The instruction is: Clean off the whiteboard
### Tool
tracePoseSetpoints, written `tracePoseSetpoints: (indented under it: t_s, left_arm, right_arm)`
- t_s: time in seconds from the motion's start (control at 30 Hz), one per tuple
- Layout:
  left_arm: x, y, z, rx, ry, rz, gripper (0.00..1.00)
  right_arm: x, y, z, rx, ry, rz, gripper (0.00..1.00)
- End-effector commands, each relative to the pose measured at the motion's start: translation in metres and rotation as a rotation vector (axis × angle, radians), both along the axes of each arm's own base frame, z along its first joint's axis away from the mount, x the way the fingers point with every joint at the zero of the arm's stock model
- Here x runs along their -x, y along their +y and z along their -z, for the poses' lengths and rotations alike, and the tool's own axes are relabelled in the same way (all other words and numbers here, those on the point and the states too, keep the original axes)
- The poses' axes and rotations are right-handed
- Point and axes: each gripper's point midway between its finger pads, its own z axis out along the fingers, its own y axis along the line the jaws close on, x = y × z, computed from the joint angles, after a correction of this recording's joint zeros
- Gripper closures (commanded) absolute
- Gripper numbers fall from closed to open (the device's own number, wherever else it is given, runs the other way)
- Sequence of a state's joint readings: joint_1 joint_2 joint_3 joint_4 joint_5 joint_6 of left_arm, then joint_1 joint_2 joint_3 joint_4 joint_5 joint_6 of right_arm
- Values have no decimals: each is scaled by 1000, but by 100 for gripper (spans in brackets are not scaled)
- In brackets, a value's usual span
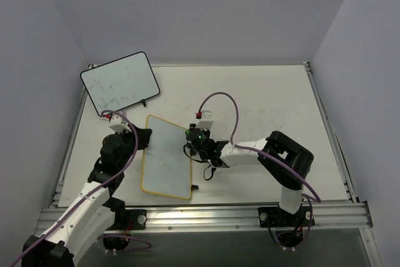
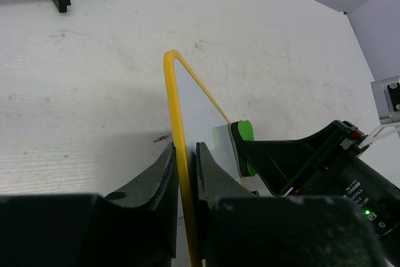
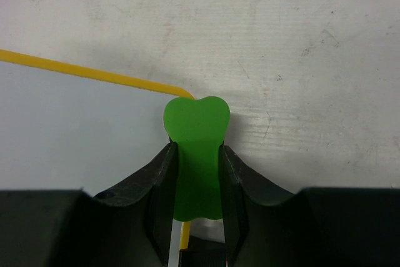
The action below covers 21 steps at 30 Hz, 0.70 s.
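**Operator:** Where do my fingers stand?

**Describer:** Your left gripper [image 2: 185, 151] pinches the whiteboard [image 1: 167, 154] by its yellow rim, steadying it. Your right gripper [image 3: 197, 151] clamps a green eraser [image 3: 196, 123], its tip at the board's rounded corner.

**Operator:** Next?

**Describer:** Wiping is in hand, I judge — sweep the eraser inward across the face. Beyond, a black-rimmed board [image 1: 120, 84] stands apart.

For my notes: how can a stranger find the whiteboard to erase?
On the table, look left of centre, near the front. The whiteboard lies there, gripped by the left end effector. Its yellow rim sets it apart from the black-rimmed board behind.
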State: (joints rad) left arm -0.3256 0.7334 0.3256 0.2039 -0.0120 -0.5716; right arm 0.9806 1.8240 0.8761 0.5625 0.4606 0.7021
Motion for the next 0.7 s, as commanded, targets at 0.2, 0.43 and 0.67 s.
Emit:
tracePoseSetpoints:
  t_s: [0.2, 0.43, 0.67]
  left_arm:
    - [3, -15, -30, -35, -141, 99, 98]
    - [3, -14, -32, -35, -145, 94, 98]
    - [4, -14, -32, -36, -142, 88, 98]
  right_arm:
    - [47, 49, -23, 7, -21, -117, 100]
    - [73, 67, -36, -43, -25, -162, 100]
    - [94, 74, -54, -83, -32, -192, 100]
